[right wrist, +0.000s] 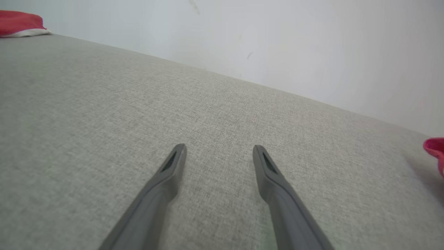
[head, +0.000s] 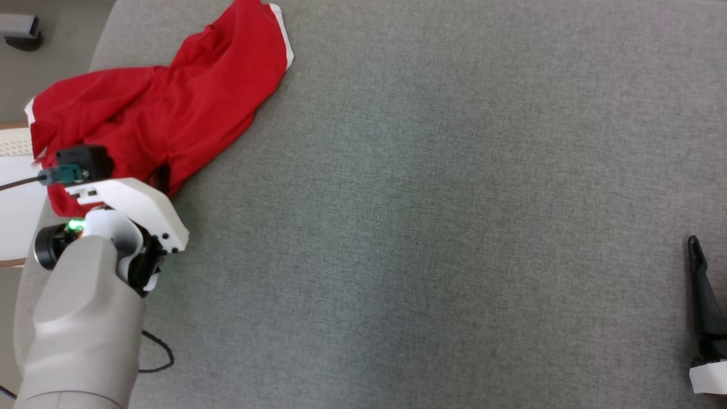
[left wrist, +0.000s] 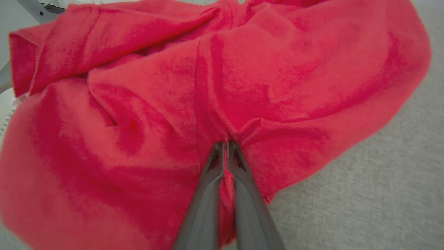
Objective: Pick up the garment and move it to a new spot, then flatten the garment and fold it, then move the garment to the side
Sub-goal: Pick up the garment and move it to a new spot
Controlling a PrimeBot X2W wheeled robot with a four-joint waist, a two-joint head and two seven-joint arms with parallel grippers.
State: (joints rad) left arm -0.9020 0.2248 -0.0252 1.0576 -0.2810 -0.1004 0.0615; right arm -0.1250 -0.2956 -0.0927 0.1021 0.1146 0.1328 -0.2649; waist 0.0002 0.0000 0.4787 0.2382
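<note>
A red garment with white trim lies crumpled at the far left corner of the grey padded surface. My left gripper reaches into its near edge from below, the fingers mostly hidden under the white wrist housing. In the left wrist view the left gripper is shut, pinching a fold of the red garment between its tips. My right gripper is open above bare grey surface, holding nothing. One dark finger of the right gripper shows at the right edge. A corner of the garment lies far off.
The grey surface stretches wide to the right of the garment. A white object sits off its left edge, and a dark item lies on the floor beyond. A black cable loops near my left forearm. A pale wall stands behind.
</note>
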